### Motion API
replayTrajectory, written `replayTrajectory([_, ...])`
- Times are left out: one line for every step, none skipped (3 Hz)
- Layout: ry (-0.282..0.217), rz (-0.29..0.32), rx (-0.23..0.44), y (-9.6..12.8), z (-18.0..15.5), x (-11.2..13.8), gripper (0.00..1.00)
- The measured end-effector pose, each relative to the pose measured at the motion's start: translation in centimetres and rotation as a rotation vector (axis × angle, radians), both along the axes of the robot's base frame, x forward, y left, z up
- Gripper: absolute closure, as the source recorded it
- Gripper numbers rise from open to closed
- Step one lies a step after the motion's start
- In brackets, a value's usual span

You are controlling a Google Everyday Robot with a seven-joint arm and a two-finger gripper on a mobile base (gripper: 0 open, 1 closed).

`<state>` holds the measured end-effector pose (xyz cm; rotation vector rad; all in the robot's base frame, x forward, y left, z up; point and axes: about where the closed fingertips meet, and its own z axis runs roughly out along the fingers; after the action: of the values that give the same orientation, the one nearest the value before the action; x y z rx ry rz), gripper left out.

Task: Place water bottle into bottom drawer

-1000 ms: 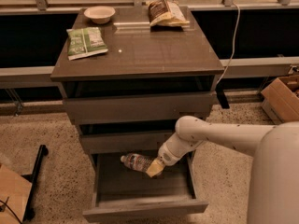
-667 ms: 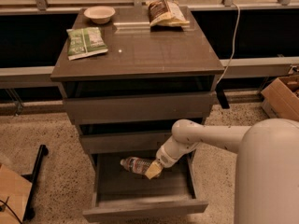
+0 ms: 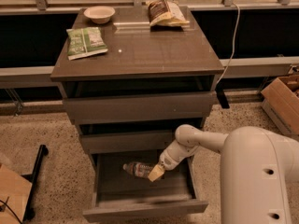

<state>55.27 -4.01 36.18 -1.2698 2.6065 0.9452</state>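
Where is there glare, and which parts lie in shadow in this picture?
Camera view: warm, dim light; a pale glare streak lies on the cabinet top near its back edge; the gaps above the drawers are deep in shadow; the bottom drawer is shaded inside, yet the water bottle catches light; the gripper, over the drawer at the bottle's right end, is lit.

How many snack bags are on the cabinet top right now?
2. A green bag lies at the front left of the cabinet top, a brown bag at the back right. The gripper is down in the open bottom drawer, at the water bottle.
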Motion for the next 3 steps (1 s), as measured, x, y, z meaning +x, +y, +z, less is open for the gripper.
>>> replayTrajectory([0.04,-0.023,0.049,-1.4,-3.0,1.5,1.0])
replayTrajectory([0.081,-0.043,0.077,-2.1,-5.6,2.9,1.0])
replayTrajectory([0.077,-0.054,0.084,-2.3,-5.9,3.7,1.0])
